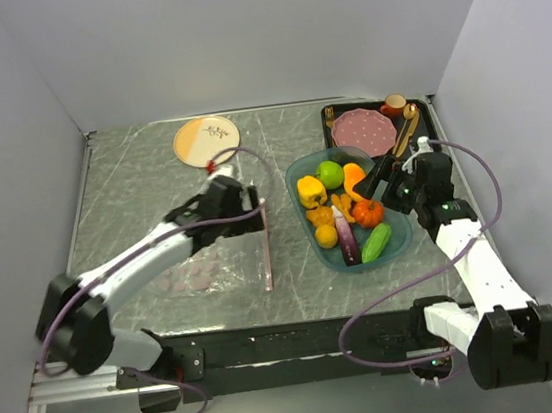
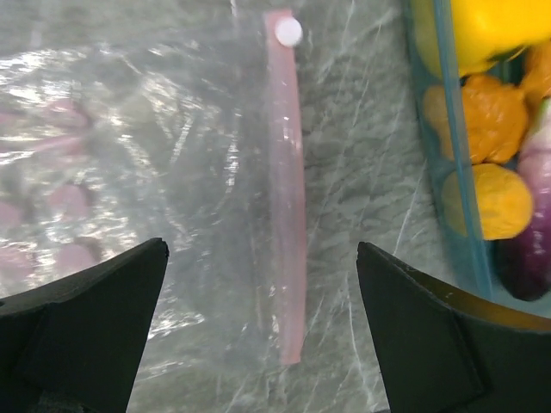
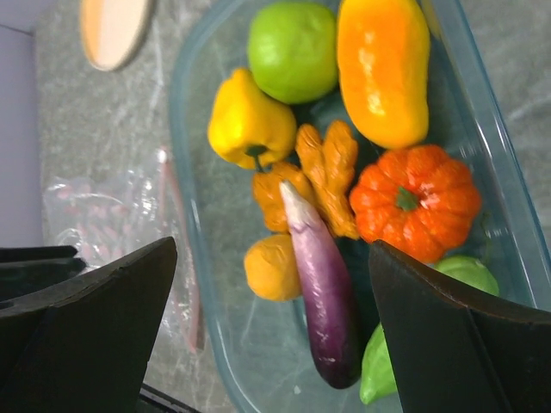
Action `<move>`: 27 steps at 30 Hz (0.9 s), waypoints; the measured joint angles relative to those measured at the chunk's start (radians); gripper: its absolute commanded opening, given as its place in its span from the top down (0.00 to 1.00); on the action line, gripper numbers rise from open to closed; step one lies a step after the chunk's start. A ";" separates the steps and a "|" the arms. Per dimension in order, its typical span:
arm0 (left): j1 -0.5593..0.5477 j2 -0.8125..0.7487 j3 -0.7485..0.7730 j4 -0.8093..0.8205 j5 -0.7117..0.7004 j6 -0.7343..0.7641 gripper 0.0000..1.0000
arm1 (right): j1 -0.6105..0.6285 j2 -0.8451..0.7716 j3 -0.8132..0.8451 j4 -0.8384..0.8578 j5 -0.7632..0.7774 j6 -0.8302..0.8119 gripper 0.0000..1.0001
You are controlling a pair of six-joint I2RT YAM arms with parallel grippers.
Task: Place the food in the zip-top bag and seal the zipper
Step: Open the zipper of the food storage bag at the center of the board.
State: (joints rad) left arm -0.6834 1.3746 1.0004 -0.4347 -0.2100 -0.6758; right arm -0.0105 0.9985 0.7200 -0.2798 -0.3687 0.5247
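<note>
While all the food [image 1: 341, 203] sits in the teal tray [image 1: 295, 196], both grippers hang with jaws spread wide and nothing between them. The left gripper [image 2: 263, 249] is left of the tray, over the bag [image 1: 201, 272], which lies flat on the table [image 1: 132, 184] just left of the tray. Its fingers [image 2: 86, 318] stand one on each side of the zipper [image 2: 288, 215]. The zipper runs along the bag edge nearest the tray, close to the rim but apart from it, with a white dot [image 2: 288, 32] at its far end.

The right gripper [image 3: 274, 248] hangs over the tray, near the tomato. Within the tray, the apple [image 3: 293, 50] and a long orange piece [image 3: 383, 69] lie at the far end. The pepper [image 3: 250, 120] is by the left rim and the tomato [image 3: 415, 200] is toward the right rim. The cucumber [image 1: 376, 242] lies at the near end beside the eggplant.

Just behind the tray stands a black tray [image 1: 331, 119] holding a pink plate [image 1: 364, 130]. Well to the left of the teal tray and farther back lies a cream-and-orange plate [image 1: 205, 140].
</note>
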 measured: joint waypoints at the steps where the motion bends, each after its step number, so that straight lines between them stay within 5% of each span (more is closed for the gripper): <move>1: -0.031 0.050 0.030 -0.011 -0.022 -0.004 0.03 | 0.000 0.010 0.000 -0.008 0.003 -0.003 0.00; 7: -0.124 0.228 0.107 -0.108 -0.166 -0.055 0.05 | 0.000 0.017 0.000 -0.060 0.016 -0.024 0.00; 19: -0.207 0.319 0.179 -0.159 -0.249 -0.138 0.31 | 0.000 -0.003 0.000 -0.097 0.027 -0.029 0.00; 27: -0.208 0.361 0.179 -0.180 -0.275 -0.161 0.34 | 0.000 -0.026 -0.001 -0.102 0.027 -0.028 0.00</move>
State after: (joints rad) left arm -0.8909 1.7359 1.1797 -0.6151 -0.4847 -0.8364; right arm -0.0105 0.9726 0.7193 -0.3820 -0.3416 0.4965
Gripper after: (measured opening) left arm 0.663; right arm 0.998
